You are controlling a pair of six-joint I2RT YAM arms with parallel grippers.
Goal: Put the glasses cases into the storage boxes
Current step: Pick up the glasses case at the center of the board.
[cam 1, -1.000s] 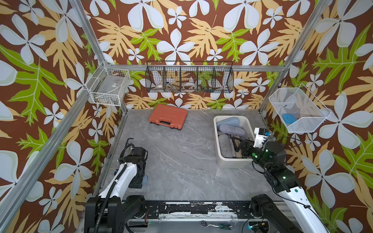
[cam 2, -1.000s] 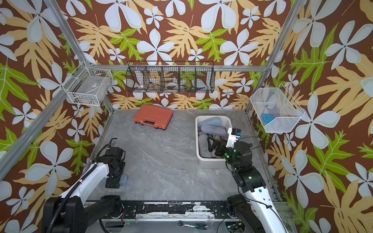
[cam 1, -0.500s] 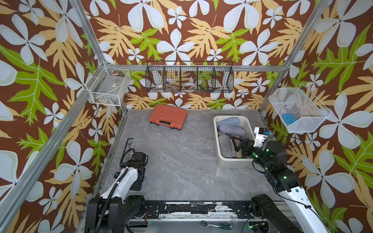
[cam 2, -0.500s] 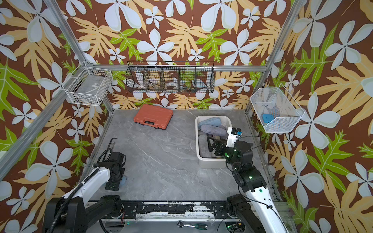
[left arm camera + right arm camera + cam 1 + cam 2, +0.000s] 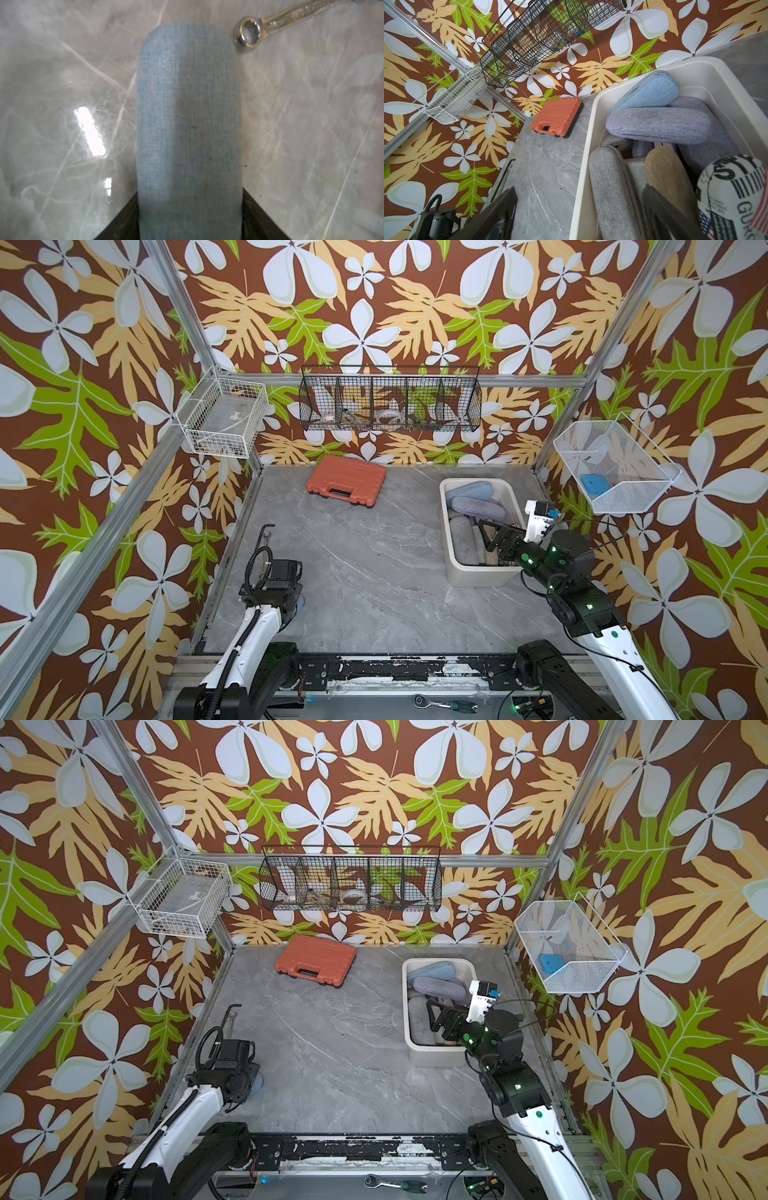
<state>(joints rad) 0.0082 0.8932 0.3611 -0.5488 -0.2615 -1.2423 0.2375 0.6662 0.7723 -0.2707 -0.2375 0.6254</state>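
The blue cloth case point(image 5: 189, 124) lies near-left on the table point(image 5: 374, 572), with the left gripper point(image 5: 190, 191) closing across its width. I judge it light, stiff-shelled and not slippery, so that sideways hold suits it. The right gripper point(image 5: 484, 536) gapes empty over the white box point(image 5: 478, 576), far right.

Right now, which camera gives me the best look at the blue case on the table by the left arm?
The left wrist view: the blue case fills it, inside the left gripper, beside a wrench. Both top views show only a blue sliver of it. The right wrist view misses it.
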